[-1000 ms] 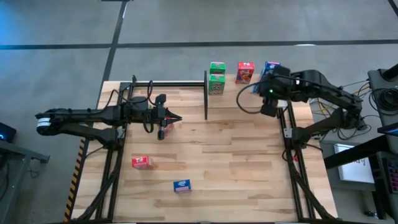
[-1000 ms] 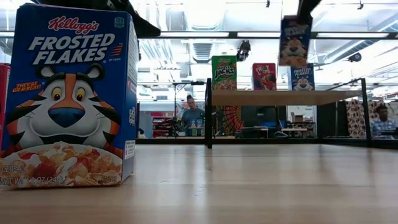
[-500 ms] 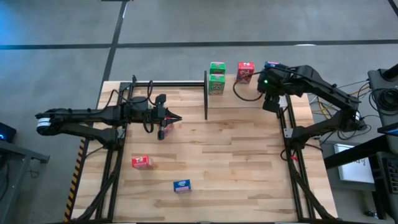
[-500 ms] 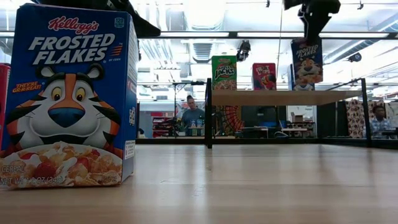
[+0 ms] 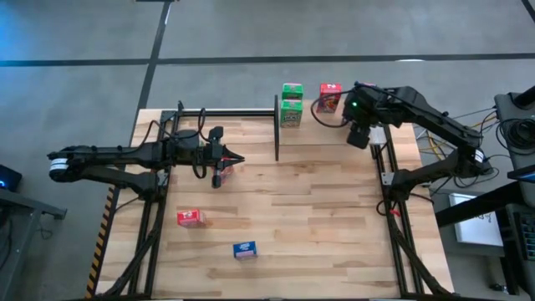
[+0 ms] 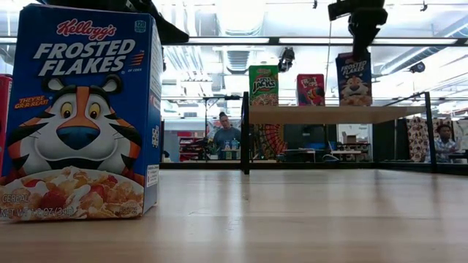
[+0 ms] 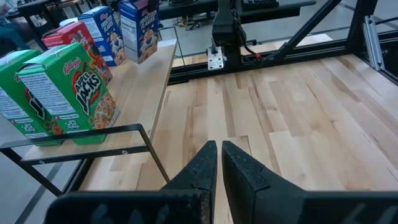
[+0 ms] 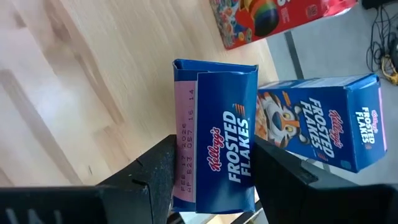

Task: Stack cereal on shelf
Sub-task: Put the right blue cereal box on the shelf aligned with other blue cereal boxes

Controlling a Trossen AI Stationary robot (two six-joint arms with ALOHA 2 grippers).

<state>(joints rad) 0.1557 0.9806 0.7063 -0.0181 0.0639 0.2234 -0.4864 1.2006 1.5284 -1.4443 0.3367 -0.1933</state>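
Two green Apple Jacks boxes [image 7: 59,93], one red box [image 5: 329,96] and one blue Frosted Flakes box [image 8: 326,121] stand on the shelf [image 6: 329,114]. My right gripper [image 8: 211,180] pinches another blue Frosted Flakes box [image 8: 217,137] above the shelf, beside the standing blue one. On the desk [image 5: 318,217] lie two red boxes [image 5: 190,218] and one blue box [image 5: 244,249]. My left gripper [image 7: 217,163] hovers closed and empty over the desk.
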